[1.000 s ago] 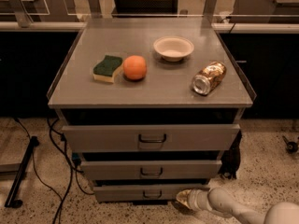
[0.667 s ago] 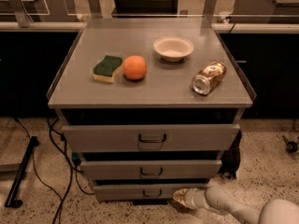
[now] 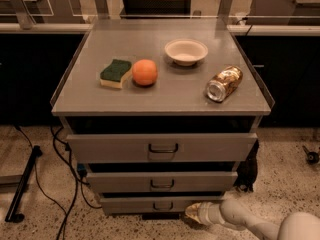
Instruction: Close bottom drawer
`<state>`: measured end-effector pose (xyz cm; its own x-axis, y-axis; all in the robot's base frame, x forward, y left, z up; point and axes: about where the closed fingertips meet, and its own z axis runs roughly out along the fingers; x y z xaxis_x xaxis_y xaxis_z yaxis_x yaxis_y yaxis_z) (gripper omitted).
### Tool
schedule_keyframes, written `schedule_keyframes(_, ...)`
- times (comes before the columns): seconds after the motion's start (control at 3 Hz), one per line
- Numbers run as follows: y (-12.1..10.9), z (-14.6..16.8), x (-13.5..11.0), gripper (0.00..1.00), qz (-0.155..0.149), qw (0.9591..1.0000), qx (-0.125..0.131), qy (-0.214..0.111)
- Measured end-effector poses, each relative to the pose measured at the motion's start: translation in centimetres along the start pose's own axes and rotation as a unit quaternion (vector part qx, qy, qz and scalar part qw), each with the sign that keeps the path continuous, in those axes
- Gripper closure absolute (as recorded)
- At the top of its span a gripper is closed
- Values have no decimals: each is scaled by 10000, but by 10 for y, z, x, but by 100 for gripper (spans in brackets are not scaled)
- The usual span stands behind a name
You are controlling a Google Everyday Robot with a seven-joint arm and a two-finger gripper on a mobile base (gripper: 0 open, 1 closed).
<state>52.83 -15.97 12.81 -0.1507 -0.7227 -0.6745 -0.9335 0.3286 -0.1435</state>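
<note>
The bottom drawer (image 3: 135, 204) is the narrowest grey front of the cabinet's three, low near the floor, with a small dark U-shaped pull handle (image 3: 163, 205). Its front stands slightly out from the cabinet body. My gripper (image 3: 191, 212) comes in from the lower right on a white arm (image 3: 245, 220) and sits at the drawer's front, just right of the handle, close to the floor. It looks to be touching or nearly touching the drawer's front.
Above are the mid-width drawer (image 3: 161, 182) and the widest drawer (image 3: 162, 147), both standing out. On the cabinet top lie a green sponge (image 3: 115, 73), an orange (image 3: 144, 72), a white bowl (image 3: 186, 51) and a tipped can (image 3: 224, 83). Cables (image 3: 60, 194) trail on the floor at left.
My gripper has shifted a little left along the bottom drawer's front. The drawers look unchanged.
</note>
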Motion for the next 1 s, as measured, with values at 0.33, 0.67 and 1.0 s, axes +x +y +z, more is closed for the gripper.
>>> schedule_keyframes(0.33,24,-20,8,100,97,9997,-229,70)
schedule_keyframes(0.67,61,-50,20,100,334,9966,-731,208)
schedule_keyframes(1.0,70,-53,20,84,351,9956,-846,214)
